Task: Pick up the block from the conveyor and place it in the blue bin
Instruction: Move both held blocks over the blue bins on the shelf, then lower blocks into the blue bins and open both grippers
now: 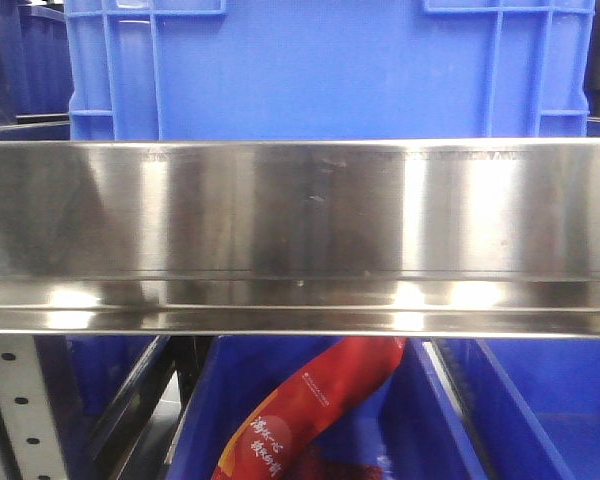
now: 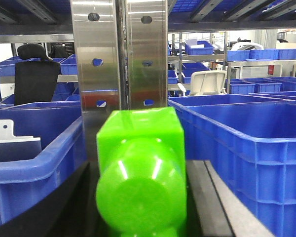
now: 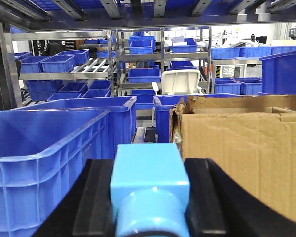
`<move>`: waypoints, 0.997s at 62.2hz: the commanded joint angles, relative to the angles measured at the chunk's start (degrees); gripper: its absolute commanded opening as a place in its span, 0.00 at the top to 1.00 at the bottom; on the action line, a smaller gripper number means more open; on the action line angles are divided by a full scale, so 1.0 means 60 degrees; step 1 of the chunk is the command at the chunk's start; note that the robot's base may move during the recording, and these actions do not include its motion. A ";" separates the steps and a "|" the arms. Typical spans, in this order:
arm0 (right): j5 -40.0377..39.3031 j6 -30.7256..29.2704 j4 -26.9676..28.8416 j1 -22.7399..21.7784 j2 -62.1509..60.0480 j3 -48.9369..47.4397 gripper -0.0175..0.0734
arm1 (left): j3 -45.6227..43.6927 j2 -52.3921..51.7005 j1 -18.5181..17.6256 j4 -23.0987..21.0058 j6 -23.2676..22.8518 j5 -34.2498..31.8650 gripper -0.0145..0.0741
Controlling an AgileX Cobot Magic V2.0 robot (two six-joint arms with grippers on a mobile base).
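Note:
In the left wrist view my left gripper (image 2: 140, 170) is shut on a bright green block (image 2: 140, 163) with a round stud facing the camera; its dark fingers (image 2: 214, 197) flank the block. In the right wrist view my right gripper (image 3: 149, 170) is shut on a light blue block (image 3: 149, 173) with a round stud, between black fingers (image 3: 96, 197). A large blue bin (image 2: 246, 148) stands just right of the left gripper, and another blue bin (image 3: 44, 148) just left of the right gripper. The conveyor is out of view.
The front view is filled by a wide stainless steel rail (image 1: 300, 230), with a blue bin (image 1: 330, 70) above and a lower blue bin (image 1: 450, 420) holding a red packet (image 1: 310, 410). A steel upright (image 2: 118, 59) rises ahead of the left gripper. A cardboard box (image 3: 246, 158) stands right of the right gripper.

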 commanded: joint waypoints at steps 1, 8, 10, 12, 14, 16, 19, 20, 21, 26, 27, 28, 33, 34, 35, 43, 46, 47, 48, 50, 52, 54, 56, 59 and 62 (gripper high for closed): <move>-0.0222 -0.0028 -0.0060 -0.0036 -0.0004 0.0012 0.99 | -0.0013 -0.0052 -0.0047 -0.0058 -0.0035 -0.0180 0.96; -0.0222 -0.0028 -0.0060 -0.0036 -0.0004 0.0012 0.99 | -0.0013 -0.0052 -0.0047 -0.0058 -0.0035 -0.0180 0.96; -0.0222 -0.0028 -0.0060 -0.0036 -0.0004 0.0012 0.99 | -0.0013 -0.0052 -0.0047 -0.0058 -0.0035 -0.0180 0.96; -0.0222 -0.0028 -0.0060 -0.0036 -0.0004 0.0012 0.99 | -0.0013 -0.0052 -0.0047 -0.0058 -0.0035 -0.0197 0.96; -0.0222 -0.0028 -0.0060 -0.0036 -0.0004 0.0012 0.99 | -0.0013 -0.0052 -0.0047 -0.0058 -0.0035 -0.0197 0.96; -0.0222 -0.0028 -0.0060 -0.0036 -0.0004 0.0012 0.99 | -0.0013 -0.0052 -0.0047 -0.0058 -0.0035 -0.0197 0.96; -0.0222 -0.0028 -0.0060 -0.0036 -0.0004 0.0012 0.99 | -0.0013 -0.0052 -0.0047 0.0005 -0.0035 -0.0347 0.96; -0.0222 -0.0028 -0.0060 -0.0036 -0.0004 0.0012 0.99 | -0.0013 -0.0052 -0.0047 0.0039 -0.0035 -0.0413 0.96; -0.0222 -0.0028 -0.0060 -0.0036 -0.0004 0.0012 0.99 | -0.0013 -0.0052 -0.0047 0.0095 -0.0035 -0.0442 0.96; -0.0516 -0.0028 -0.0060 -0.0036 -0.0004 0.0012 0.99 | -0.0013 -0.0052 -0.0047 0.0136 -0.0035 -0.0509 0.96; -0.0542 -0.0028 -0.0017 -0.0036 -0.0004 0.0012 0.99 | -0.0013 -0.0052 -0.0047 0.0136 -0.0035 -0.0509 0.96; -0.0613 -0.0028 0.0034 -0.0036 -0.0004 0.0012 0.99 | -0.0013 -0.0052 -0.0047 0.0136 -0.0035 -0.0509 0.96; -0.0939 -0.0028 0.0427 -0.0001 0.0018 -0.0012 0.99 | -0.0013 0.0088 -0.0047 0.0119 -0.0035 -0.0510 0.96; -0.0962 -0.0028 0.0452 0.0001 0.0042 -0.0051 0.99 | -0.0032 0.0157 -0.0047 0.0084 -0.0035 -0.0510 0.96; -0.0961 -0.0028 0.0480 0.0033 0.0066 -0.0098 0.99 | -0.0047 0.0233 -0.0047 0.0031 -0.0035 -0.0510 0.96; -0.0615 -0.0106 0.0480 0.0394 0.0674 -0.0906 0.99 | -0.0596 0.1239 -0.0065 -0.0290 -0.0035 -0.0075 0.96; -0.0595 -0.0209 0.0480 0.0551 0.0977 -0.1208 0.99 | -0.0943 0.1709 -0.0065 -0.0321 -0.0035 -0.0075 0.96; -0.0595 -0.0261 0.0480 0.0636 0.1144 -0.1361 0.99 | -0.1111 0.2044 -0.0065 -0.0368 -0.0035 -0.0075 0.96; -0.0595 -0.0302 0.0480 0.0727 0.1325 -0.1519 0.99 | -0.1295 0.2213 -0.0065 -0.0395 -0.0035 -0.0075 0.96; -0.0595 -0.0375 0.0480 0.0852 0.1575 -0.1716 0.99 | -0.1616 0.2645 -0.0082 -0.0466 -0.0035 -0.0075 0.96; -0.0595 -0.0511 0.0480 0.1021 0.1906 -0.1950 0.99 | -0.1885 0.2990 -0.0129 -0.0485 -0.0035 -0.0075 0.96; -0.0595 -0.0511 0.0480 0.1205 0.2259 -0.2135 0.99 | -0.2219 0.3410 -0.0214 -0.0502 -0.0035 -0.0075 0.96; -0.0595 -0.0511 0.0480 0.1408 0.2616 -0.2371 0.99 | -0.2556 0.3817 -0.0350 -0.0505 -0.0035 -0.0075 0.96; -0.0614 -0.0511 0.0480 0.1666 0.3058 -0.2678 0.99 | -0.2949 0.4357 -0.0579 -0.0505 -0.0035 -0.0075 0.96; -0.0656 -0.0460 0.0480 0.1964 0.3478 -0.2923 0.99 | -0.3404 0.4788 -0.0932 -0.0505 -0.0035 -0.0075 0.96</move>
